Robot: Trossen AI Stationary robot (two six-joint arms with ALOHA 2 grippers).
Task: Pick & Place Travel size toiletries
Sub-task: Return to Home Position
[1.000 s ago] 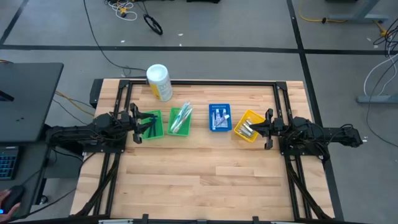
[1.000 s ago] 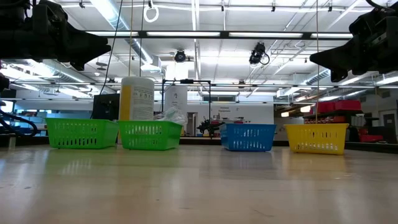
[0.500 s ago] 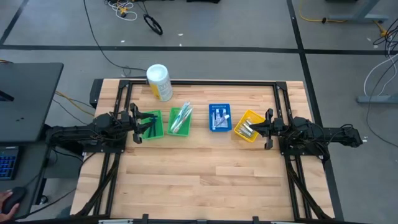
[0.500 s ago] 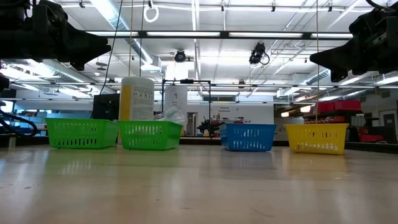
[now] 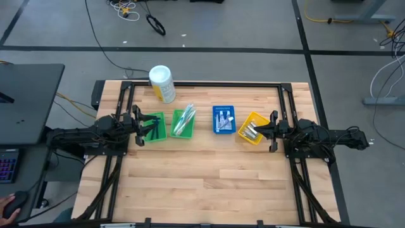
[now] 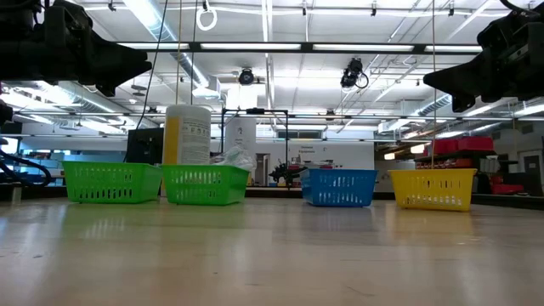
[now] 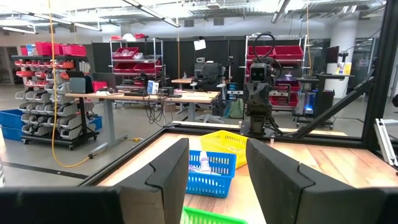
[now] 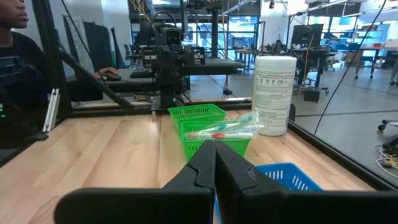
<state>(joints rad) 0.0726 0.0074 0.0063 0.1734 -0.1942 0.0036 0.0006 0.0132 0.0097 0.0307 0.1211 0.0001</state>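
The toothbrushes (image 5: 183, 121), thin green, red and white sticks, lie in a green bin (image 5: 174, 132) well ahead of the right gripper (image 5: 262, 131), past the blue bin (image 5: 223, 131). Their long axis runs crosswise to that gripper's reach, with the heads toward the white canister (image 5: 161, 83). The right wrist view shows them jutting over the bin's rim, while the low view sees mostly bin walls. White tubes (image 5: 223, 118) sit in the blue bin. Silvery pieces (image 5: 251, 131) lie in the yellow bin (image 5: 255, 116) at the right gripper's tip, whose fingers are pressed together on nothing. The left gripper (image 5: 147, 125), its fingers spread apart and empty, hovers over the other green bin (image 5: 159, 117).
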